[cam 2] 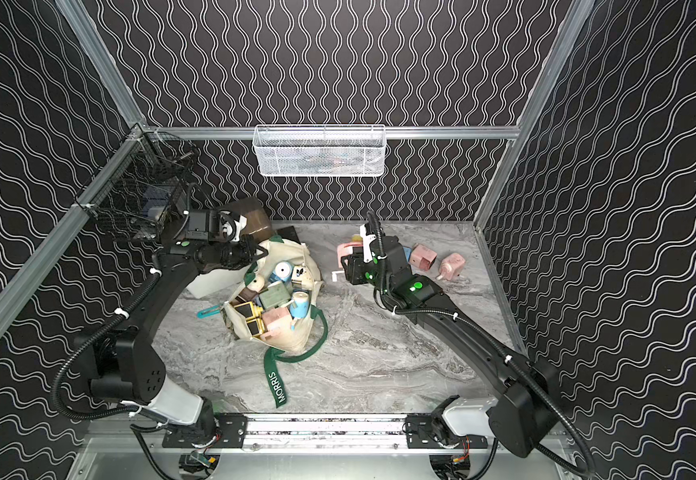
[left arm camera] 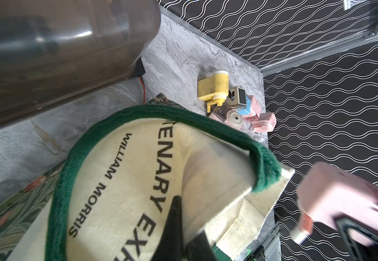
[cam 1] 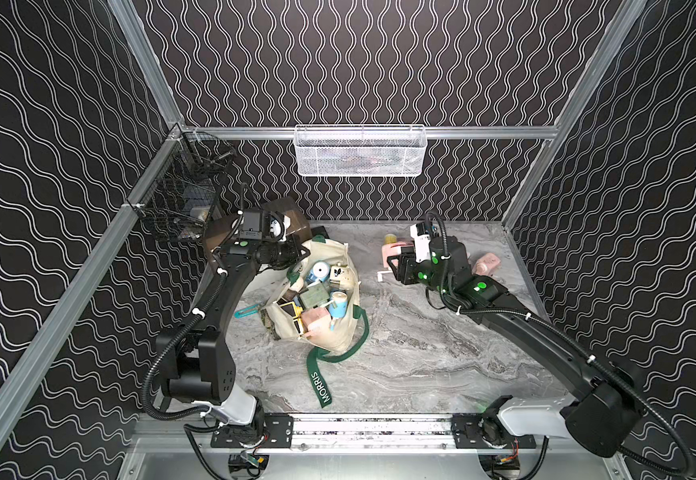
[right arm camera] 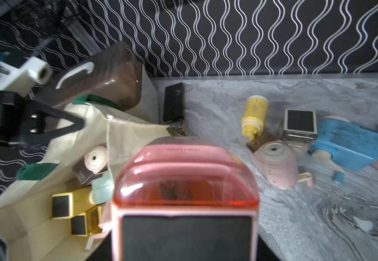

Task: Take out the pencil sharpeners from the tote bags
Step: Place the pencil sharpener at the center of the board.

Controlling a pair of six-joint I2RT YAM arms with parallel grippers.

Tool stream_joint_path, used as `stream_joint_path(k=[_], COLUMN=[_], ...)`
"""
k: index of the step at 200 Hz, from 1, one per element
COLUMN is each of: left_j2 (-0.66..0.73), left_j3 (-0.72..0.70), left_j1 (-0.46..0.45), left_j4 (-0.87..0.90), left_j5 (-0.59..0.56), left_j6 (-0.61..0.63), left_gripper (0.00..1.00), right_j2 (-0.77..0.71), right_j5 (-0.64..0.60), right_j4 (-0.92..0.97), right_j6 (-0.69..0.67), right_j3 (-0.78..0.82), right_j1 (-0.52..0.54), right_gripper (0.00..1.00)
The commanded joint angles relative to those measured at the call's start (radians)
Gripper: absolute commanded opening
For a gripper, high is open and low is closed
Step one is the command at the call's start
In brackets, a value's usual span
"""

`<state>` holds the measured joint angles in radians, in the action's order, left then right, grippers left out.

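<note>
Many pencil sharpeners fill the limp tote bag left of desk centre. Left tool pinches its canvas rim; right tool clamps a pink sharpener over the far desk: likely light, rigid, slick plastic, best gripped across flat sides.

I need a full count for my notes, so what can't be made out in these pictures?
- Tote bag bottom layer: both top views, upper sharpeners bury it.
- White mesh basket contents: both top views, blurred behind mesh.
- Black wire basket contents: both top views, too dark.
- Removed sharpeners: a top view, right arm covers most.
</note>
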<state>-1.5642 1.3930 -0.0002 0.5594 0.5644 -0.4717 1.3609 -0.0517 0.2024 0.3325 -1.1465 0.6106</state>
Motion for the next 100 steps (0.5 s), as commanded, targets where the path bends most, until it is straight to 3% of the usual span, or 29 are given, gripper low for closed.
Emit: stream_joint_path(k=[1, 100], left_j2=[0.01, 0.011], left_j3=[0.0, 0.001], left_j1=[0.0, 0.0], left_j4=[0.015, 0.017], left_j5=[0.008, 0.006], left_j6=[0.01, 0.012], left_gripper=[0.0, 0.0], right_j2=[0.069, 0.497], right_j5=[-0.054, -0.102], right_j4=[-0.008, 0.116], right_j6=[0.051, 0.067], right_j3=[-0.006, -0.248], right_j1=[-0.01, -0.042], right_gripper=[0.45, 0.44])
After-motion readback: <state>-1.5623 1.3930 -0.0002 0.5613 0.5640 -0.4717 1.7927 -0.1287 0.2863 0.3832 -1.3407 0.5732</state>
